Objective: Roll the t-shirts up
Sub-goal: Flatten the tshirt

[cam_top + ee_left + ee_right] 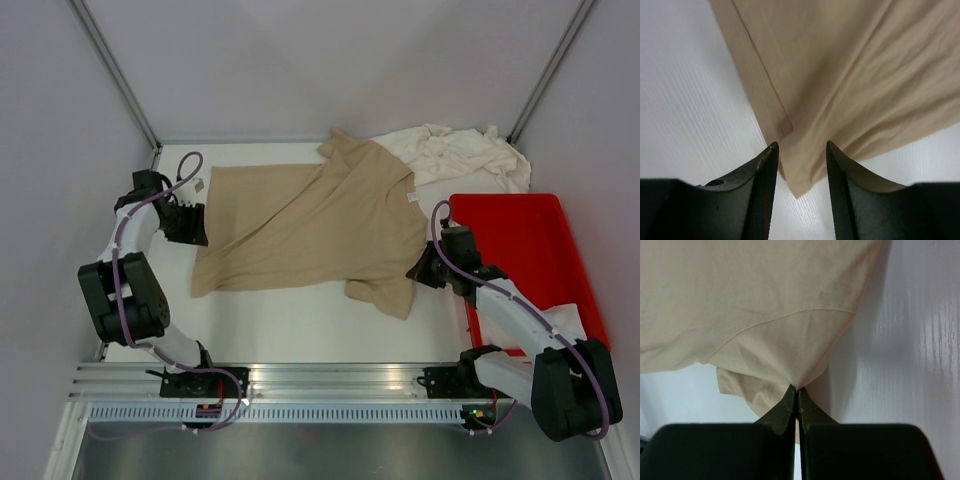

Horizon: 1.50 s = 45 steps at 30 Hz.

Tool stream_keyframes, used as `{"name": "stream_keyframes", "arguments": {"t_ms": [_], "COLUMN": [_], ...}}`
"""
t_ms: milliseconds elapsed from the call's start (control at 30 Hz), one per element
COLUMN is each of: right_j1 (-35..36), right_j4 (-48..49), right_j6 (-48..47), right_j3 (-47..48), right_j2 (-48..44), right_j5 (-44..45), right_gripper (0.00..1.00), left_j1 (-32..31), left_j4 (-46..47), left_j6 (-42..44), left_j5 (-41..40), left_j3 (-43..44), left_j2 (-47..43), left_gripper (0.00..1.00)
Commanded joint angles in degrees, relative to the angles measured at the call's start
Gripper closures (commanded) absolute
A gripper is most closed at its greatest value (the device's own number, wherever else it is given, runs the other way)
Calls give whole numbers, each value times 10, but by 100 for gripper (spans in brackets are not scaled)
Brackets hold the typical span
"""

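Your tan t-shirt (pixel 310 225) lies spread across the middle of the white table (pixel 300 325), hem to the left, neck label to the right. Your right gripper (pixel 798 392) is pressed together on a fold of cloth at the shirt's right edge by the sleeve, probably to keep that side taut. Your left gripper (pixel 801 150) stands spread, with a hem corner lying unclamped on the table below its fingers, so that end rests loose. Crumpled cream-white t-shirts (pixel 460 155) wait far right, beside the red tray (pixel 530 240).
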Motion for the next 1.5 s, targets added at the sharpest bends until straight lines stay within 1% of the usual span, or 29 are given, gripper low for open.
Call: {"name": "stream_keyframes", "arguments": {"t_ms": [0, 33, 67, 133, 233, 333, 467, 600, 733, 867, 900, 933, 1000, 1033, 1267, 1467], "right_j1": [1, 1, 0, 0, 0, 0, 0, 0, 0, 0, 0, 0, 0, 0, 0, -7], "right_j4": [-7, -10, -21, -35, -48, -47, -48, -43, -46, -45, -45, -45, -46, -46, -67, -96], "right_j6": [-9, -9, -11, -13, -14, -14, -17, -21, -28, -30, -31, -30, -31, -31, -39, -43], "right_j3": [21, 22, 25, 32, 39, 40, 47, 54, 69, 72, 72, 71, 72, 73, 83, 76], "right_j2": [0, -1, -4, -7, -14, -11, 10, 26, 42, 48, 48, 49, 50, 51, 39, 18], "right_j5": [8, 12, 17, 22, 31, 37, 43, 45, 48, 51, 51, 53, 54, 55, 64, 69], "right_gripper": [100, 100, 100, 100, 100, 100, 100, 100, 100, 100, 100, 100, 100, 100, 100, 100], "left_j1": [-27, -28, -29, -35, -61, -75, -84, -85, -86, -86, -86, -86, -87, -86, -85, -77], "left_j4": [71, 74, 74, 73, 72, 66, 65, 65, 64, 63, 63, 63, 63, 63, 64, 67], "left_j6": [-82, -90, -98, -106, -98, -110, -123, -120, -121, -122, -121, -121, -120, -120, -115, -116], "left_j5": [-69, -88, -96, -108, -128, -124, -105, -123, -123, -128, -128, -126, -126, -126, -135, -149], "left_j3": [62, 77, 114, 155, 184, 214, 230, 242, 250, 251, 251, 251, 251, 252, 259, 291], "left_j2": [81, 97, 119, 170, 219, 264, 287, 312, 325, 325, 324, 324, 326, 327, 312, 298], "left_gripper": [53, 54, 57, 58, 58, 59, 65, 68, 72, 72, 74, 80, 89, 97, 98, 98]}}
